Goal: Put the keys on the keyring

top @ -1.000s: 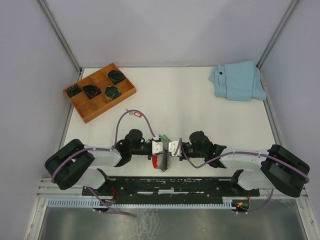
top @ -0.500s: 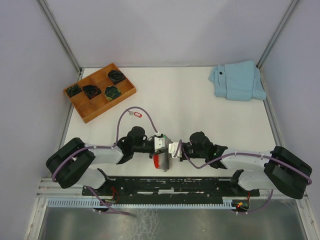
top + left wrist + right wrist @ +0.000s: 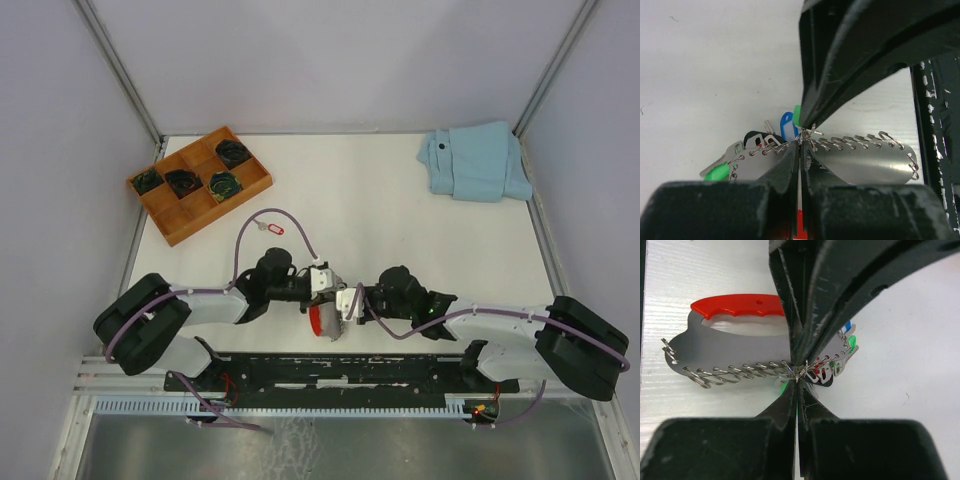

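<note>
The keyring (image 3: 322, 322), a silver plate (image 3: 735, 347) with a red curved band (image 3: 737, 305) and a row of wire clips, is held up off the table between both grippers. My left gripper (image 3: 327, 288) is shut on a wire ring at the clip row (image 3: 801, 140). My right gripper (image 3: 347, 300) is shut at that same spot (image 3: 797, 377), and a green tag (image 3: 786, 387) shows at its tips. Silver keys (image 3: 832, 371) with another green tag (image 3: 717, 172) and a blue tag (image 3: 786, 125) hang from the clips. A red-tagged key (image 3: 274, 229) lies apart on the table.
A wooden tray (image 3: 160, 205) with dark coiled items stands at the back left. A folded light-blue cloth (image 3: 475, 160) lies at the back right. A black rail (image 3: 340, 370) runs along the near edge. A purple cable (image 3: 240, 245) loops over the red-tagged key.
Both grippers have stayed pinched together over the keyring and shifted slightly. The right wrist has turned, and the green bit beside the left tip no longer shows from above.
</note>
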### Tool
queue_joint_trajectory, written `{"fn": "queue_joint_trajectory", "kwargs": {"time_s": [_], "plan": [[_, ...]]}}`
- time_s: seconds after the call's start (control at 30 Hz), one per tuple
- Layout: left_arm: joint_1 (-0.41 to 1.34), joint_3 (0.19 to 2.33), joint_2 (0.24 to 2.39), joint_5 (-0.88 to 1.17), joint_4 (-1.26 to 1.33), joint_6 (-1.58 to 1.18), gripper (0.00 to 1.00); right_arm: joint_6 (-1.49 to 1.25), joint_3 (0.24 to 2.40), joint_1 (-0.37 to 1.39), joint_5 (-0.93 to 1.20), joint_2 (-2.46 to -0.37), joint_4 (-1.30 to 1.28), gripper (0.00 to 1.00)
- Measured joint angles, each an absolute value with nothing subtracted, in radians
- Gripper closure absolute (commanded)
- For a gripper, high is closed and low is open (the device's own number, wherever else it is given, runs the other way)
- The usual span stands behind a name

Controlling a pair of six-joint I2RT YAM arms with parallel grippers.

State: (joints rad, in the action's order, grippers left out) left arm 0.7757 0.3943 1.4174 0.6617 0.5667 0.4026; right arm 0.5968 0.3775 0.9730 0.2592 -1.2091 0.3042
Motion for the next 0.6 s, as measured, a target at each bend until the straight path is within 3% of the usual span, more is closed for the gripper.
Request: {"fn": "queue_joint_trajectory", "kwargs": {"time_s": [0.6], "plan": [[0.702,0.393,1.417,0.717,0.591,0.229,0.97,0.698,0.381,1.043,0.136,-1.232,0.329,0.99]]}}
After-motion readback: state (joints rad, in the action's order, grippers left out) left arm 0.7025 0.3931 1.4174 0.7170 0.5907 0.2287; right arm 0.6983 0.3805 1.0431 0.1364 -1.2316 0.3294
